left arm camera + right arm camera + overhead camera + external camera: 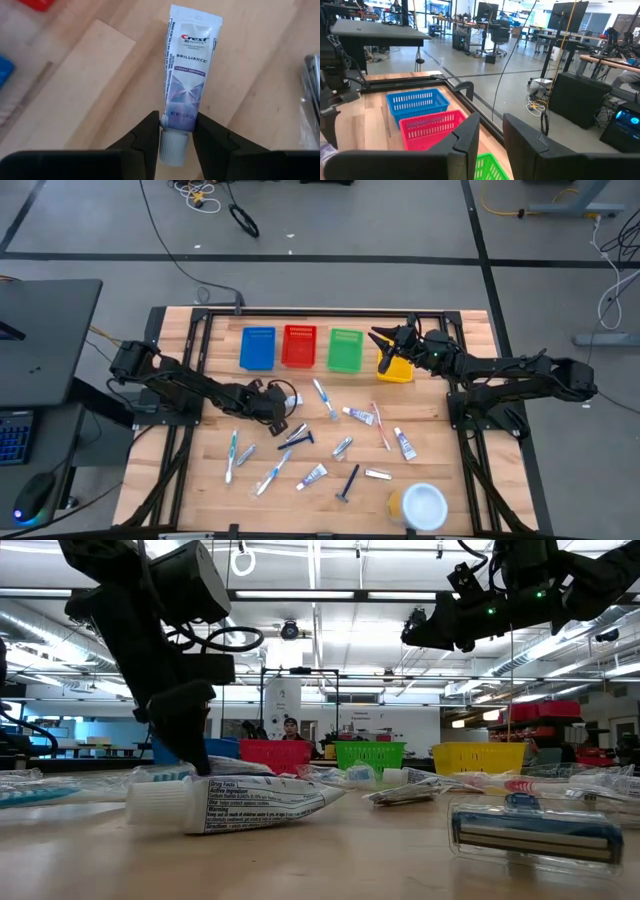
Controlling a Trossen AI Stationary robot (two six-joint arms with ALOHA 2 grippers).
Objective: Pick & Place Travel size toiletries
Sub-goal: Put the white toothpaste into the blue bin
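My left gripper (278,402) (176,117) is low over the table's middle left, shut on a small white-and-purple toothpaste tube (187,70) (291,399). The other toiletries lie flat on the wood. Among them are toothbrushes (232,455) (322,398), dark razors (296,438) (347,483) and small tubes (358,414) (405,444). My right gripper (385,340) (491,132) hangs open and empty above the yellow basket (396,368). My left gripper pinches the toothpaste tube between its two fingers at the cap end, on the shoulder just above the white cap (176,125). The fingers come from above, slanting down, one on each side of the tube. The tube points away from the fingers and looks to lie on the wood.
Blue (258,348), red (299,346), green (346,350) and yellow baskets stand in a row along the far edge. A round white-and-yellow container (420,505) sits near the front right corner. In the low view a tube (250,802) and a razor (535,830) lie close to the camera.
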